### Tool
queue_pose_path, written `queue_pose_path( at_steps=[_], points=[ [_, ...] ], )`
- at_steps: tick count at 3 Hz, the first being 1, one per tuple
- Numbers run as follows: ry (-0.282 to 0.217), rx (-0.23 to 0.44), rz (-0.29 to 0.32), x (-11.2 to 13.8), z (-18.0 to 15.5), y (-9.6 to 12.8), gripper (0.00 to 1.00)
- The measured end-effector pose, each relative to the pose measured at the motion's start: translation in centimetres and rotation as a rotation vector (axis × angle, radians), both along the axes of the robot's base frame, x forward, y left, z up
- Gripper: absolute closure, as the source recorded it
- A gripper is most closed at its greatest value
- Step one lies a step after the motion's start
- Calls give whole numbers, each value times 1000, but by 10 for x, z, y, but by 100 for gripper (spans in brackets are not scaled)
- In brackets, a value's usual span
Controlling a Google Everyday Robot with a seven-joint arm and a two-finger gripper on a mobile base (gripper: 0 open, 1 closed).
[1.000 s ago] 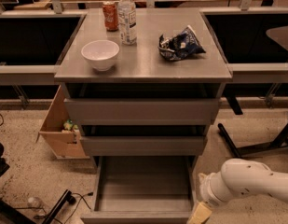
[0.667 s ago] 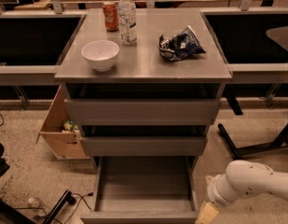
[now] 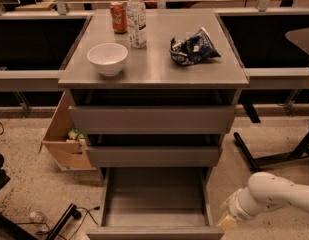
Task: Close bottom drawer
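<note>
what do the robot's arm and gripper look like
The arm is a smooth white rounded tube that thickens into a ringed wrist collar. The gripper, at the bottom right beside the open bottom drawer, is pale yellowish-tan. No cables show.

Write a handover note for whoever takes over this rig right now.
The gripper is low at the lower right, beside the right front corner of the bottom drawer; contact cannot be told.
The bottom drawer is pulled far out, with its grey interior showing.
Done: no closing visible yet.
Left: bring the gripper onto the drawer front, probably, and push it fully in.
</note>
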State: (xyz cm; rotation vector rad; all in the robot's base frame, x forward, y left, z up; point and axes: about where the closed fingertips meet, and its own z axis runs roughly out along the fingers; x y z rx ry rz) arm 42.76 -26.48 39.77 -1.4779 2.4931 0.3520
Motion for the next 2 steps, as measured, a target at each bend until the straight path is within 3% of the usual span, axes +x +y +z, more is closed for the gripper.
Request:
queue_pose_path(
  at_steps=[2],
  points=[
    [19,5,-1,-1,-8,2,96]
  ],
)
